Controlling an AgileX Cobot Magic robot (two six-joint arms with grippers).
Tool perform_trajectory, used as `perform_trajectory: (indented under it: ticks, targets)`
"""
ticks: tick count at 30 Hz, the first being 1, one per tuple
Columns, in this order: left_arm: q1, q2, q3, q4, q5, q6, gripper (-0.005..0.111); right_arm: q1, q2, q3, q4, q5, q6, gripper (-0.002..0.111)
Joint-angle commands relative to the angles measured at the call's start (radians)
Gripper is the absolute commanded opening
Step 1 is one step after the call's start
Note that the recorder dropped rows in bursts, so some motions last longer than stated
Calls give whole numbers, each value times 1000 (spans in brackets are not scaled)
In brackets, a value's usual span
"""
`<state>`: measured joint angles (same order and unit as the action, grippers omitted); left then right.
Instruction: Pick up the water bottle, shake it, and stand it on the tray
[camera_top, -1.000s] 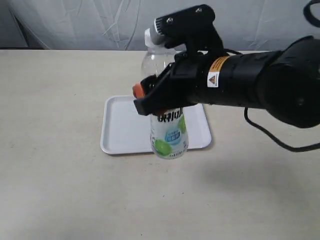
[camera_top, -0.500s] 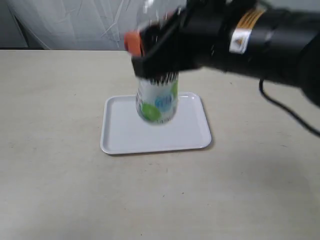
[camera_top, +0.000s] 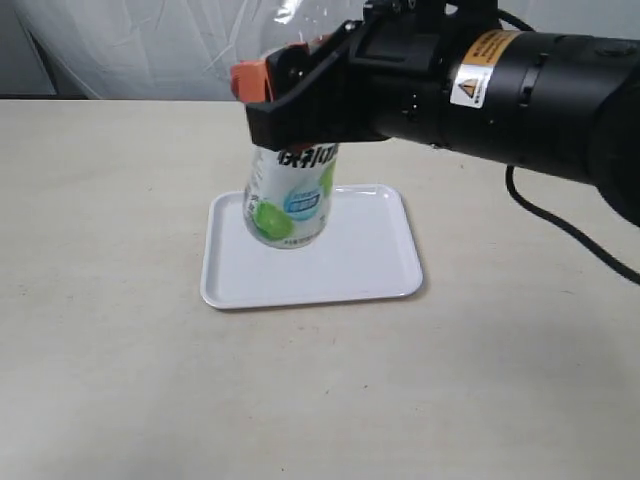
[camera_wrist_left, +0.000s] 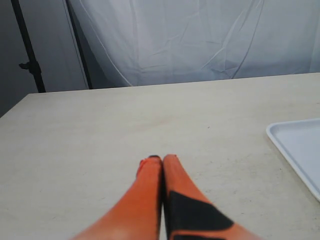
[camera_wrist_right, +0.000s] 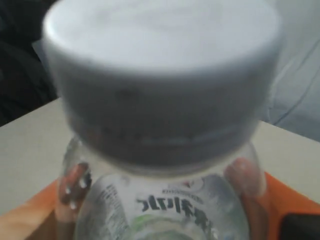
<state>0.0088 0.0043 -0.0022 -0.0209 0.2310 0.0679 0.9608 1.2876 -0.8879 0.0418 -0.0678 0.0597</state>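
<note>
My right gripper (camera_top: 285, 105) is shut on the water bottle (camera_top: 290, 195), a clear bottle with a white label and green lime picture, held upright in the air above the white tray (camera_top: 372, 268). From the right wrist view the bottle's white cap (camera_wrist_right: 160, 75) fills the frame, with orange fingers (camera_wrist_right: 250, 190) pressed on both sides of the bottle (camera_wrist_right: 165, 210). The left gripper (camera_wrist_left: 162, 159) is shut and empty, hovering over the bare table; a corner of the tray (camera_wrist_left: 297, 147) shows beside it.
The tray lies on a beige table (camera_top: 120, 380). A white cloth backdrop (camera_wrist_left: 190, 40) hangs behind the table and a dark stand (camera_wrist_left: 27, 45) rises at its side. A black cable (camera_top: 570, 230) trails from the right arm.
The right gripper has carried the bottle upward and to the left. It was blurred with motion half a second ago and is sharp now. The tray has not moved.
</note>
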Motion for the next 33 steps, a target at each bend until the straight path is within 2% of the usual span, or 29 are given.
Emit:
perform_trajectory:
  ticks: [1,3,5,10,14,16,18,22,24,27,31,33]
  targets:
    - [-1,-4,2,7,-4,-4,0,53,20,-8,-12,-37,-33,-1]
    - [-1,-4,2,7,-4,-4,0,43,34,-8,-21,-32,-72,-1]
    - [-1,-4,2,7,-4,-4,0,-14,37,-8,-10,-22,-87,-1]
    - [-1,-4,2,7,-4,-4,0,-239,30,-8,40,-25,-87,-1]
    - [-1,-4,2,7,-4,-4,0,-337,30,-8,77,-46,-66,-1]
    - [-1,-4,2,7,-4,-4,0,-286,32,-8,106,-44,-11,-1]
    - [-1,-4,2,7,-4,-4,0,-190,43,-8,90,-46,-2,-1]
    - [-1,-4,2,7,-4,-4,0,1,81,-8,-60,-102,-8,-1]
    - [-1,-4,2,7,-4,-4,0,19,91,-8,-95,-100,-11,-1]
    - [-1,-4,2,7,-4,-4,0,-65,89,-8,-95,-54,-60,-1]
    - [-1,-4,2,7,-4,-4,0,-276,83,-8,-86,-21,-60,-1]
    - [-1,-4,2,7,-4,-4,0,-344,78,-8,-42,-21,-60,-1]
